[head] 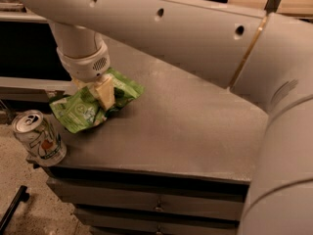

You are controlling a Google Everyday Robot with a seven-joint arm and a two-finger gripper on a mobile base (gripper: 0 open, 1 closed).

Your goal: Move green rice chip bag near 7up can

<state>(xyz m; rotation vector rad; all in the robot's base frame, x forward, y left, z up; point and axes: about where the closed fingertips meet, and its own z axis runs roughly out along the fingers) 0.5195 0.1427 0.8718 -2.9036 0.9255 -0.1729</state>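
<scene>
The grey tabletop [195, 131] carries the green rice chip bag [78, 114] at left, the claw [103, 98] opening around it, and the 7up can [40, 137] lower left.

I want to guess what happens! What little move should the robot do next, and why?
Probably open up and let go. The gripper is opening around the green rice chip bag, and the bag is already close beside the 7up can on the table.
</scene>
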